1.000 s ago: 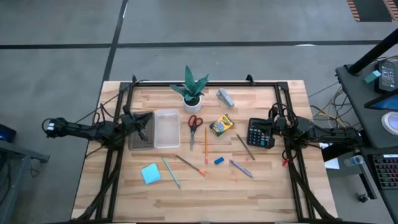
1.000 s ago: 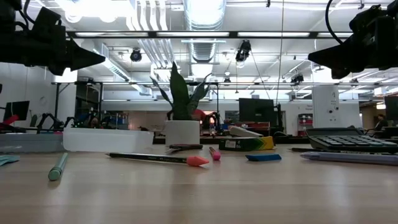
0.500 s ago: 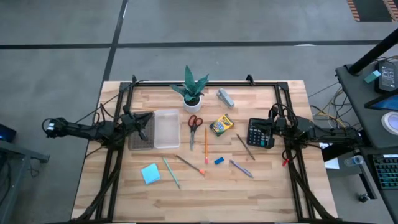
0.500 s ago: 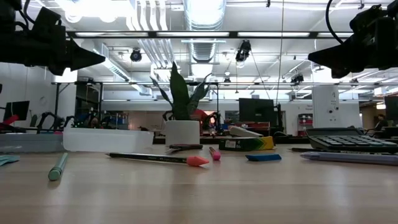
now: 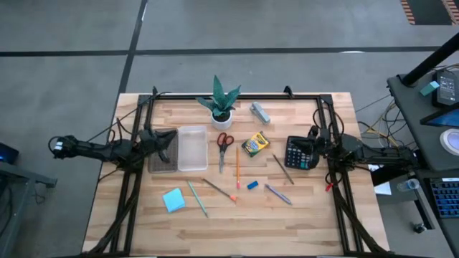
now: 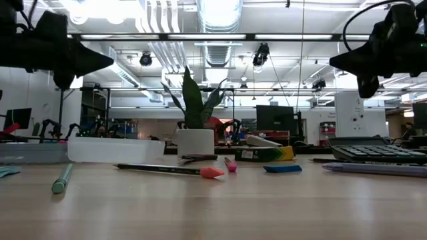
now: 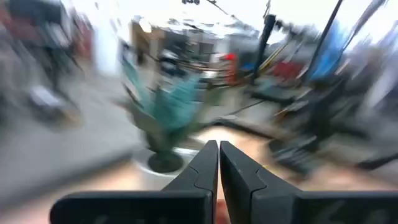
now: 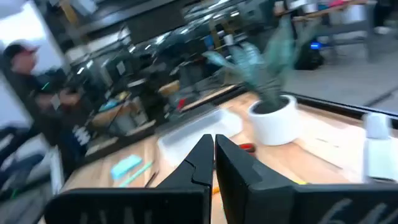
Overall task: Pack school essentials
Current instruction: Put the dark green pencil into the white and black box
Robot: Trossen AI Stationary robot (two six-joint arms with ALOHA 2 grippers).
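Left gripper (image 5: 170, 145), fingers together, hovers over the mesh tray (image 5: 163, 159) left of the clear bin (image 5: 191, 149). Right gripper (image 5: 310, 140), fingers together, hovers over the calculator (image 5: 298, 153), right of that bin.

Table centre holds the crayon box (image 5: 254, 144). Scissors (image 5: 224, 140) lie at 9 o'clock beside it, tray (image 5: 191, 148) farther at 9. Potted plant (image 5: 221, 100) stands at 11, calculator (image 5: 298, 153) at 3, eraser (image 5: 252, 185) at 6, notepad (image 5: 173, 200) at 8.
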